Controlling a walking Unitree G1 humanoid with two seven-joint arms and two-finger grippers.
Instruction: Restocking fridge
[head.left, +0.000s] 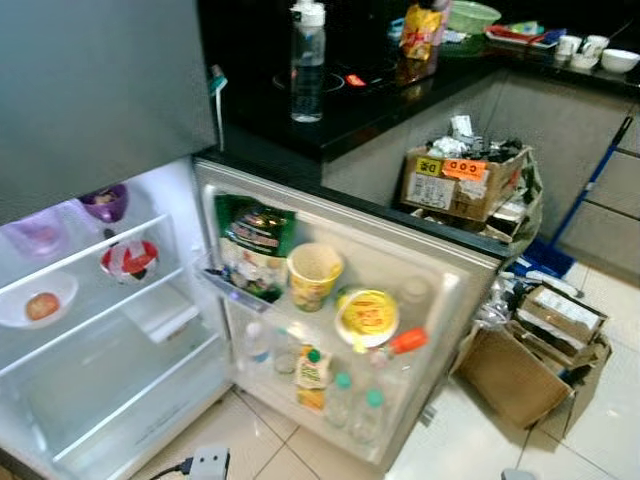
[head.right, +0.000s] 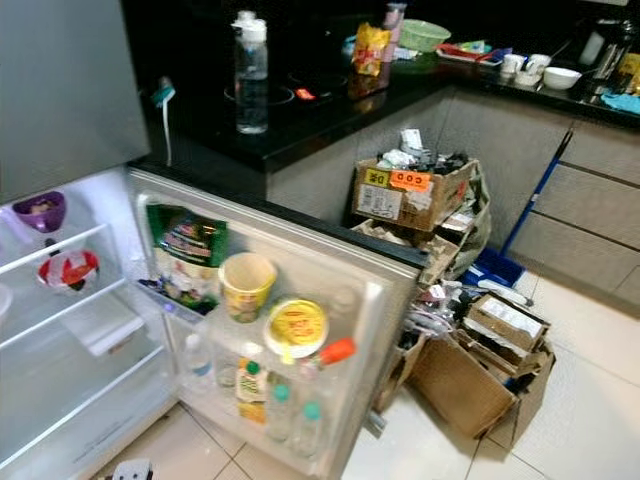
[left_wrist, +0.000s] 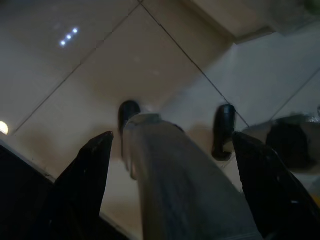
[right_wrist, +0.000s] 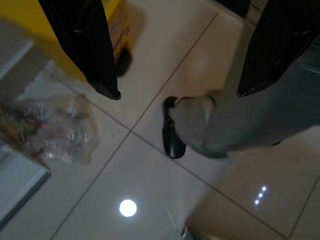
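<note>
Left gripper (left_wrist: 170, 165): fingers spread, empty, hanging idle over floor tiles (left_wrist: 75, 75). Right gripper (right_wrist: 175, 65): likewise spread, idle. Fridge door (head.left: 440, 300) open ahead, racks stocked, awaiting restocking.

Ahead of you, fridge (head.left: 110, 400) stands open at left, its door (head.left: 440, 300) swung right. Door shelf: bag (head.left: 255, 245), cup (head.left: 314, 274) beside it, bottles (head.left: 355, 395) below. Water bottle (head.left: 307, 62) on counter (head.left: 300, 130) behind. Boxes (head.left: 460, 180) on floor to your right.
</note>
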